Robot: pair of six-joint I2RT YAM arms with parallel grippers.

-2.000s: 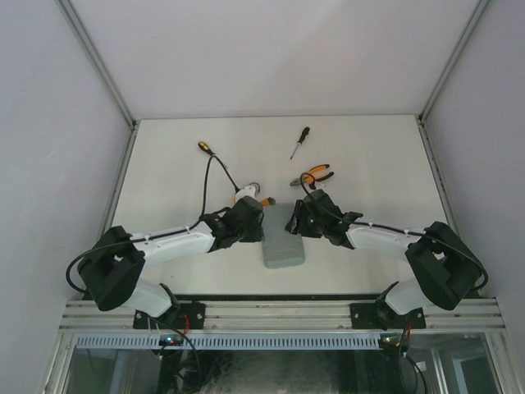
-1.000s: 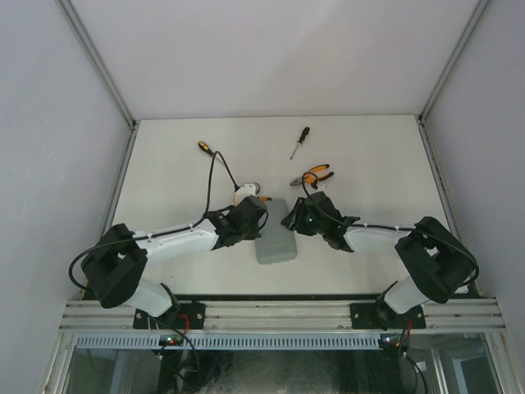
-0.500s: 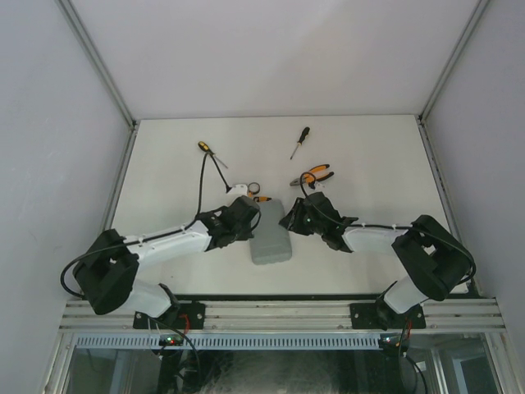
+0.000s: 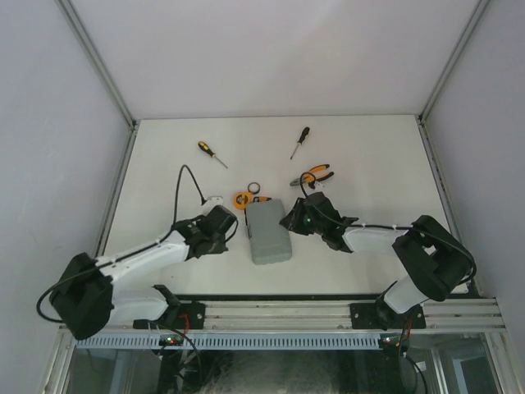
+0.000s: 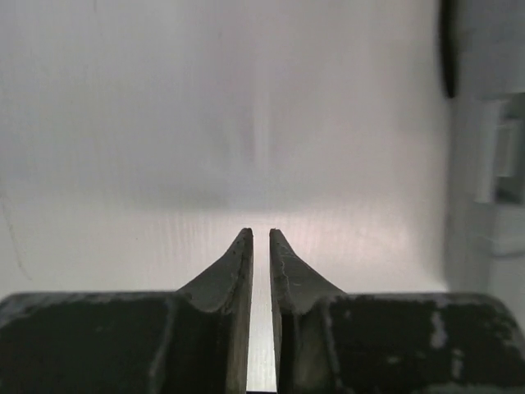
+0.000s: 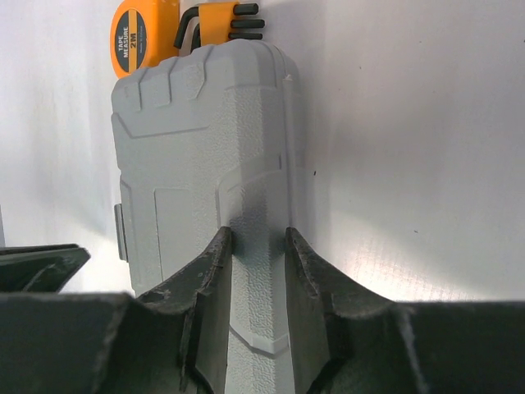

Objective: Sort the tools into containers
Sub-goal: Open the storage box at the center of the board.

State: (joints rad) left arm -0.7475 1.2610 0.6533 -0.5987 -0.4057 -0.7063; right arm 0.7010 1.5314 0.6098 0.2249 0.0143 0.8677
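Observation:
The closed grey tool case (image 4: 268, 232) lies flat at the table's middle front. My right gripper (image 4: 295, 218) is at its right far corner; in the right wrist view its fingers (image 6: 215, 261) stand a little apart over the case's (image 6: 201, 156) right edge, seeming to grip it. My left gripper (image 4: 220, 223) is shut and empty over bare table, left of the case (image 5: 492, 164). The tape measure (image 4: 243, 199), hex key set (image 4: 262, 199) and black ring (image 4: 255, 187) lie just behind the case. Two screwdrivers (image 4: 211, 153) (image 4: 300, 142) and the pliers (image 4: 317, 174) lie farther back.
The tape measure (image 6: 138, 37) and hex keys (image 6: 221, 20) touch the case's far end. The table's back edge meets a white wall; metal posts stand at both back corners. The left arm's cable (image 4: 187, 182) loops above the table.
The case has slid left and a little toward the back. My left gripper has drawn back to the left off the case, uncovering the tape measure, ring and hex keys. My right gripper followed the case.

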